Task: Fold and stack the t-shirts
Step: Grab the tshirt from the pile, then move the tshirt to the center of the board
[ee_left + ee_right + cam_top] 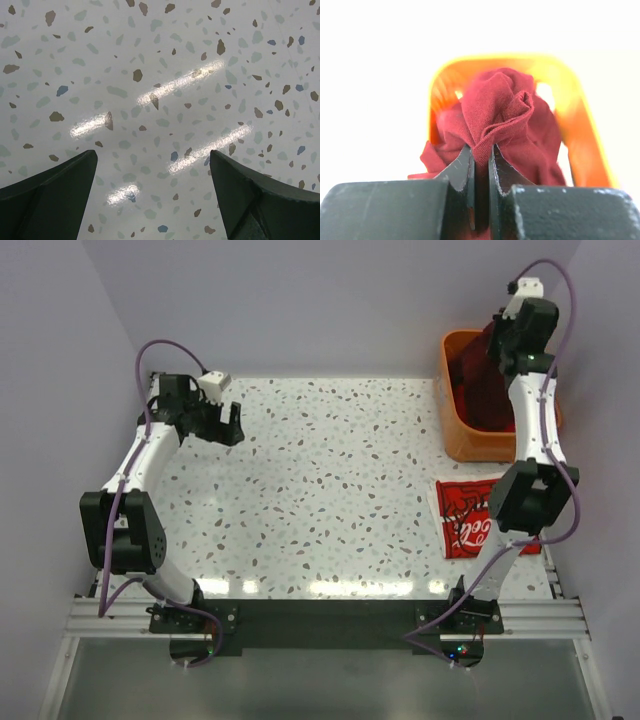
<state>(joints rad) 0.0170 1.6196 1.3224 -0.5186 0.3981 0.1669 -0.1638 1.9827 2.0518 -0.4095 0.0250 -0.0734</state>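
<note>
A dark maroon t-shirt (500,105) is bunched up and pinched between the jaws of my right gripper (481,150), which is shut on a fold of it. In the top view that gripper (505,335) hangs above the orange basket (450,445) at the back right, and the maroon cloth (485,380) trails down into it. A bright red t-shirt with white Coca-Cola script (468,515) lies folded on the table by the right arm. My left gripper (228,425) hovers over the table at the far left, open, with only bare tabletop between its fingers (60,185).
The orange basket's rim (445,75) frames the shirt in the right wrist view. The speckled white table (330,490) is walled in by pale panels at the back and sides. The right arm's elbow (520,495) partly covers the folded red shirt.
</note>
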